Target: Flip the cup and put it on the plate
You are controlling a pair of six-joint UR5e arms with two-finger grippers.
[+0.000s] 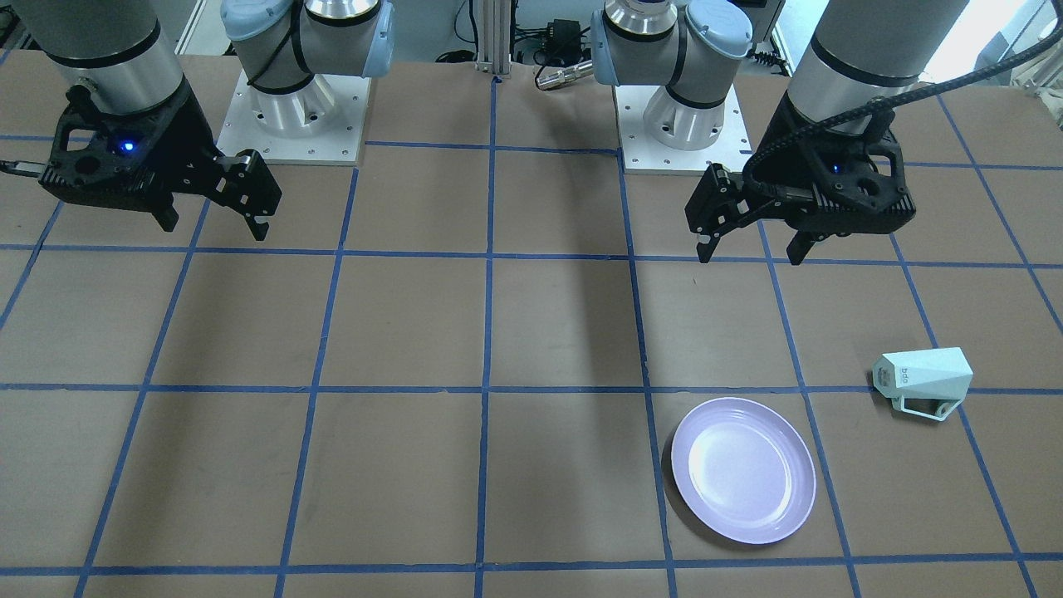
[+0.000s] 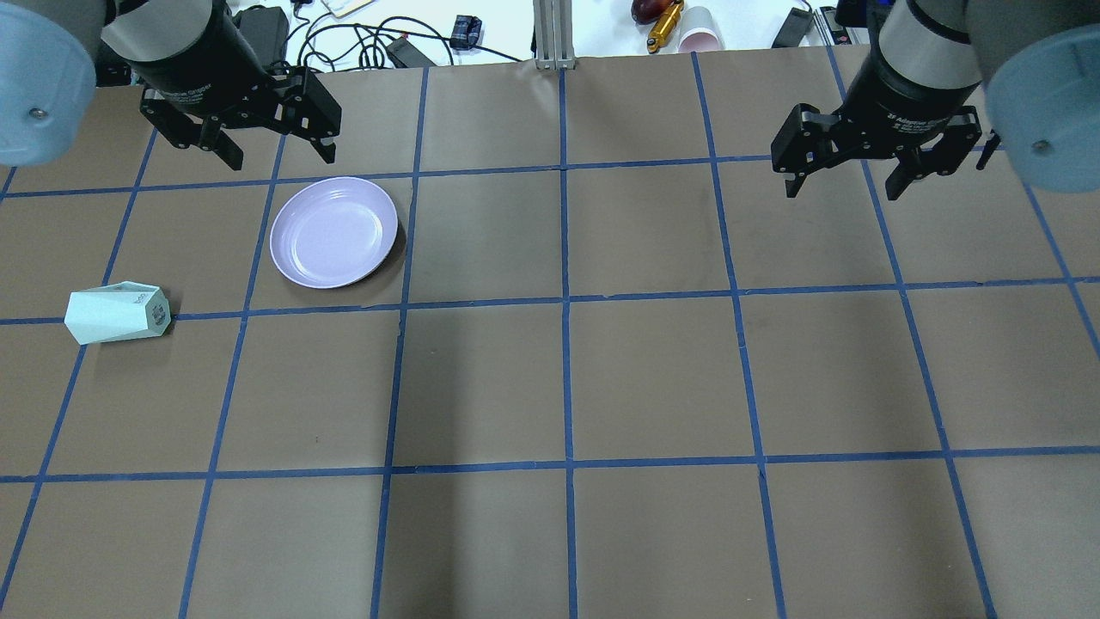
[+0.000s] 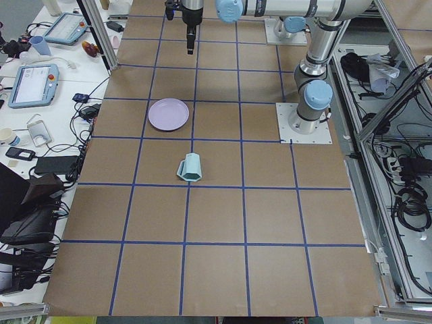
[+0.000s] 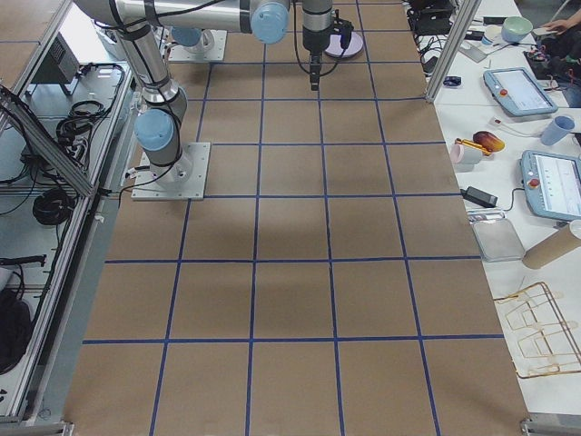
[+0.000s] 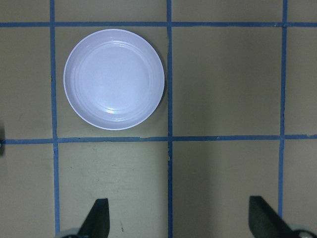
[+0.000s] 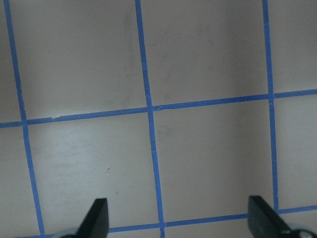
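Small pale mint-green faceted mug, the cup (image 1: 922, 382): lies on its side at the lower right of the front-facing view, across a blue tape line. Lettered base faces view-left, toward the plate's side. The angular loop handle sits low on the near side, at or close to the counter. In the overhead view it is at the middle left edge and the handle is hidden.

Handling, as a judgement: rigid, light, probably chip-prone if ceramic, and smooth enough to slip. Opposing flat facets across the mid-body look like the best seat for the pads. The handle is thin and awkward. It needs turning upright before being set down.

Round glossy pale lilac plate (image 1: 743, 482): nothing on it. It lies down and left of the cup in that view, near but clearly apart. The gloss may let the cup slide on landing.

Left gripper (image 1: 751, 249): hangs above the counter in the upper right, fingers apart, holding nothing, well apart from the cup. Its wrist view looks straight down on the plate.

Right gripper (image 1: 216, 228): upper left, fingers likewise apart and holding nothing, far from both items.

Brown paper-covered counter (image 1: 415, 332), gridded in blue tape.
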